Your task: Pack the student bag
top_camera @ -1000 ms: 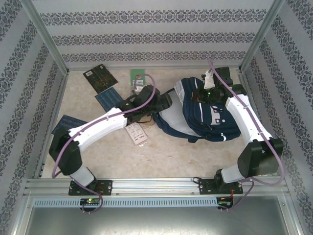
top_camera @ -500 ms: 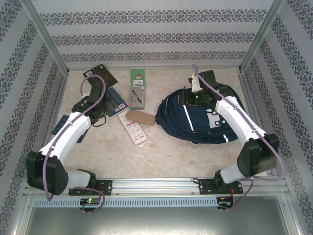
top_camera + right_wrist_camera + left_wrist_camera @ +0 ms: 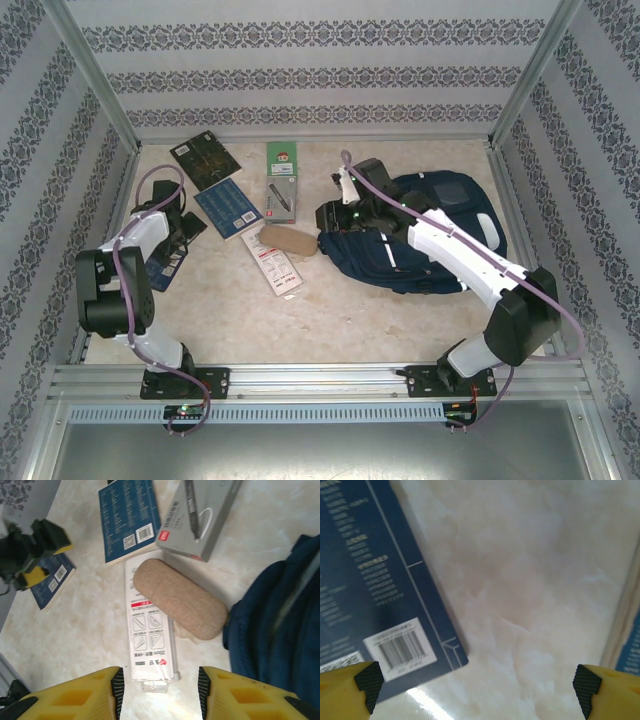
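Tabletop of pale marbled surface is boxed in by patterned walls on three sides and a metal rail along the near edge. Its widest bare stretch lies in front, between the two arm bases.

The student bag lies slumped on the right half, its far side close to the back wall and its right side near the right wall. The right arm reaches across it.

At the back left corner sits a dark book, and a blue book lies just beside it towards the middle. A smaller blue book lies near the left edge, its barcoded corner clear in the left wrist view. A grey pen box lies next to the larger blue book. A tan case lies across the top of a white packet, its right end touching or nearly touching the bag's left edge.

The right gripper hovers at the bag's left edge behind the right end of the tan case, its fingers parted with nothing between them. The left gripper hangs over the small blue book's corner, close to the left wall, fingers spread wide and empty, with bare table beneath the gap.
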### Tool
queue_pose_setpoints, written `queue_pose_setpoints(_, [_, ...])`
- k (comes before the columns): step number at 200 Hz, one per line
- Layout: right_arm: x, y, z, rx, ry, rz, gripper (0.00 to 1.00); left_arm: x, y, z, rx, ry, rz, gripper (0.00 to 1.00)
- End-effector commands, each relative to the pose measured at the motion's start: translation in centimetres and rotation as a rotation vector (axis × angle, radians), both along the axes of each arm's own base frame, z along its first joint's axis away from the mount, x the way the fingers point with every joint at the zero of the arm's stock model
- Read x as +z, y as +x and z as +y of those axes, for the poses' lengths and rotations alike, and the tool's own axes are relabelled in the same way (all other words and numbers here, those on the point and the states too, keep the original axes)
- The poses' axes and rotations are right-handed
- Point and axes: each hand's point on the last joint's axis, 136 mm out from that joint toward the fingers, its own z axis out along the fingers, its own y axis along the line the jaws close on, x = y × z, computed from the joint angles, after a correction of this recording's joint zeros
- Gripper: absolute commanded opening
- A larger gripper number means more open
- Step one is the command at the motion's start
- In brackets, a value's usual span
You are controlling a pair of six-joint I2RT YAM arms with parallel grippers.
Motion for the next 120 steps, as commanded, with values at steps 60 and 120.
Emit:
queue_pose_setpoints(60, [-2.2, -0.8, 2.7, 0.029, -0.017, 0.031, 0.46, -4.2, -0.6, -3.2, 0.075, -0.214, -0.054, 0.99])
queue_pose_setpoints(120, [-3.1, 0.4, 4.2, 0.046, -0.014, 0.049, 0.46, -5.0, -4.9, -11.9, -0.018, -0.279, -0.035, 0.98])
